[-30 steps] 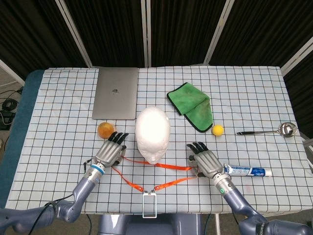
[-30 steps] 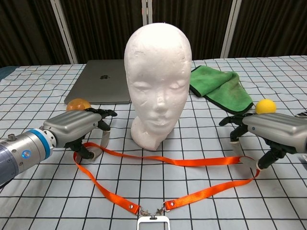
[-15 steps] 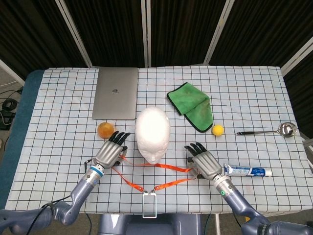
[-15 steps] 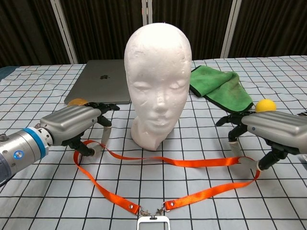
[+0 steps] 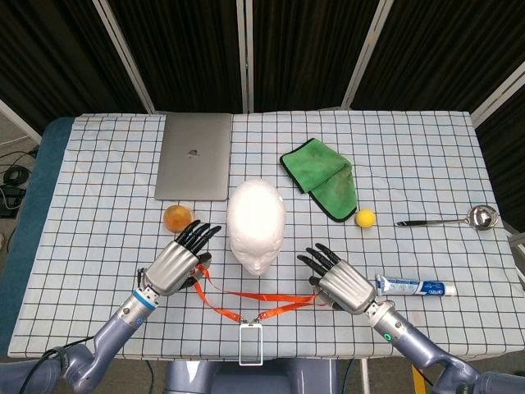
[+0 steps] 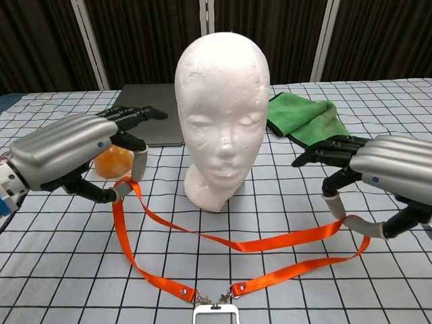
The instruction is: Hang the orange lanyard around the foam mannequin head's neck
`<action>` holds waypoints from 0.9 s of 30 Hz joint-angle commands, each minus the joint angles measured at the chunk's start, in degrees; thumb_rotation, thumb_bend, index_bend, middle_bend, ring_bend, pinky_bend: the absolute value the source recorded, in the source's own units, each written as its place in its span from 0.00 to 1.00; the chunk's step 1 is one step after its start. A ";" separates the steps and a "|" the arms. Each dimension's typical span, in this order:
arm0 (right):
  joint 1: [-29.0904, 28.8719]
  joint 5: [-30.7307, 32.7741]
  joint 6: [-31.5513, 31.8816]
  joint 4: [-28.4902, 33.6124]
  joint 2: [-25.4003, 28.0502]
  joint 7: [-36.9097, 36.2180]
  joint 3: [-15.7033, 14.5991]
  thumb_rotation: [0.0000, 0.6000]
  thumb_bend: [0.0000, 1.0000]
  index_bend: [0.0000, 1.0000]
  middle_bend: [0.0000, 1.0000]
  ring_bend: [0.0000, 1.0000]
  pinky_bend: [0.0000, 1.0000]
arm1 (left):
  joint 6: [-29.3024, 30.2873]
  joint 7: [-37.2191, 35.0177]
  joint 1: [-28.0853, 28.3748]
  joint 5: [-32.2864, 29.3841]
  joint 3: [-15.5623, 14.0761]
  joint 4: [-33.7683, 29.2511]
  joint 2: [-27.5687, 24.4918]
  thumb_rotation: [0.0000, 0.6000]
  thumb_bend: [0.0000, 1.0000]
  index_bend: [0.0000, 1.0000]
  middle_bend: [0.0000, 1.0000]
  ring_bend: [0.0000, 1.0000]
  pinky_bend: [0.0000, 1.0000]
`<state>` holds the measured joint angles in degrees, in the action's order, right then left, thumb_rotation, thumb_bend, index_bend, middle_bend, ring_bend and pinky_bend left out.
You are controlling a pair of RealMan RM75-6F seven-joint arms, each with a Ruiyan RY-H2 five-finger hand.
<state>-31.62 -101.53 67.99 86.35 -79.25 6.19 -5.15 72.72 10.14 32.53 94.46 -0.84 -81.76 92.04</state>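
Chest view: left hand point(image 6: 64, 154) and right hand point(image 6: 381, 169) each pinch the floppy, light lanyard point(image 6: 236, 244) loop, near the table's front edge.

Dark panels point(image 5: 189, 49) behind checked table point(image 5: 410, 164)

Mannequin head point(image 6: 223, 101): white foam, matt, finely pebbled skin. Lanyard point(image 6: 202, 236): flat woven orange webbing, slight sheen, metal clips at the clear plastic badge holder point(image 6: 214, 316). Left robot hand point(image 6: 74, 152) and right robot hand point(image 6: 381, 172): brushed silver shells, smooth, with black fingers point(image 6: 135, 115). Surface point(image 5: 107, 213): covered in white cloth with a black grid, matt. Laptop point(image 5: 194, 156): satin grey metal. Towel point(image 5: 321, 175): green, fuzzy microfibre look. Ladle point(image 5: 459, 219): polished metal. Toothpaste tube point(image 5: 414, 287): glossy plastic.
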 commanded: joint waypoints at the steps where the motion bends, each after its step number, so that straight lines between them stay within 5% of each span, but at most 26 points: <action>1: 0.34 -2.21 4.31 1.66 1.86 -3.29 0.14 1.00 0.40 0.73 0.11 0.00 0.00 | 2.75 -2.04 -0.71 1.66 0.04 -1.93 -1.82 1.00 0.46 0.74 0.00 0.00 0.00; 9: 0.72 1.20 7.72 11.74 5.67 -8.31 4.35 1.00 0.40 0.73 0.12 0.00 0.00 | 3.43 -0.84 -2.33 -3.50 3.31 -11.99 -5.85 1.00 0.52 0.75 0.00 0.00 0.00; 18: 0.76 9.60 7.81 22.66 9.70 -9.86 10.35 1.00 0.40 0.73 0.13 0.00 0.00 | 3.04 8.49 -4.99 -19.02 8.35 -29.70 -12.09 1.00 0.52 0.76 0.00 0.00 0.00; 27: 0.14 19.28 5.86 28.89 12.08 -9.10 15.83 1.00 0.40 0.73 0.13 0.00 0.00 | 2.73 14.74 -3.79 -28.33 12.68 -35.64 -13.96 1.00 0.52 0.76 0.00 0.00 0.00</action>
<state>-31.27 -83.71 74.51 114.05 -67.93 -3.33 9.57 75.76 23.72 28.29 68.42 10.48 -115.93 78.81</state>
